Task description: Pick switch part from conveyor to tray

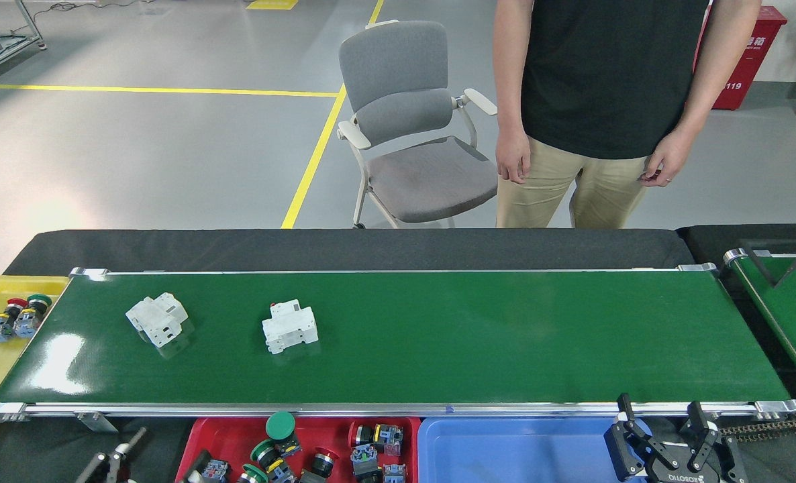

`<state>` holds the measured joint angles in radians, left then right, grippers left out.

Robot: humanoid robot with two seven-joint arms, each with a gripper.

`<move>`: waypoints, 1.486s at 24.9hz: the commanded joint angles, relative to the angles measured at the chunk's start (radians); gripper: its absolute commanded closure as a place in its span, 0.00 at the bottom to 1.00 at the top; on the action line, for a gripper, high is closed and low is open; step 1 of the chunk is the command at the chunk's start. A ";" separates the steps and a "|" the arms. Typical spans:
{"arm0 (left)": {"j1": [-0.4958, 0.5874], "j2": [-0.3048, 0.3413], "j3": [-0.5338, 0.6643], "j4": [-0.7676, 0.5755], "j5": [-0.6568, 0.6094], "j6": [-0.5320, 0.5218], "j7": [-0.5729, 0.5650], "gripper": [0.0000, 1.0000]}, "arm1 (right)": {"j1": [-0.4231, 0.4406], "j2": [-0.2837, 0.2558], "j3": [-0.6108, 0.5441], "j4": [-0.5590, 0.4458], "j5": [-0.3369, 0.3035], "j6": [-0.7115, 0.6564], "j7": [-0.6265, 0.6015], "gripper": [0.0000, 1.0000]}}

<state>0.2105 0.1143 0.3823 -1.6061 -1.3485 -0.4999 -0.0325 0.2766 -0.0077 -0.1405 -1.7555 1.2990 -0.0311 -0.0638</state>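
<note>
Release step, we judge: our left claw (113, 461) hangs released beside the red tray (237, 433), right claw (666, 446) also spread, empty; next we need a switch part, but the conveyor (478, 335) carries only two white breakers (290, 326).

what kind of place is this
Probably a factory-style sorting test cell: a green conveyor carries white breaker-like parts, bins such as the red tray hold push-button switches, and yellow floor lines mark lanes.

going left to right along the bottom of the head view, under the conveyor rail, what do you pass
left gripper → red tray holding push-button switches → blue tray → right gripper
</note>
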 commanded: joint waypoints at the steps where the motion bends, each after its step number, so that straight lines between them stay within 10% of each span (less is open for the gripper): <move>1: -0.036 0.041 0.009 0.049 -0.001 0.069 0.002 0.00 | -0.002 0.003 -0.005 -0.015 0.000 -0.001 -0.010 0.02; 20: -0.516 0.140 -0.063 0.574 -0.130 0.187 -0.003 0.00 | -0.004 0.006 -0.004 -0.015 0.000 -0.009 0.001 0.01; 30: -0.872 0.219 -0.312 1.129 -0.130 0.501 0.160 0.02 | -0.005 0.011 -0.002 -0.015 0.000 -0.010 -0.001 0.01; 33: -0.948 0.220 -0.356 1.269 -0.129 0.543 0.200 0.16 | -0.005 0.009 -0.002 -0.015 0.000 -0.013 -0.004 0.01; 37: -0.958 0.231 -0.350 1.295 -0.121 0.540 0.204 0.59 | -0.005 0.011 -0.002 -0.015 0.000 -0.090 -0.001 0.01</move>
<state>-0.7241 0.3329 0.0315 -0.3076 -1.4720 0.0330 0.1566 0.2767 -0.0002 -0.1403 -1.7557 1.2990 -0.0891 -0.0586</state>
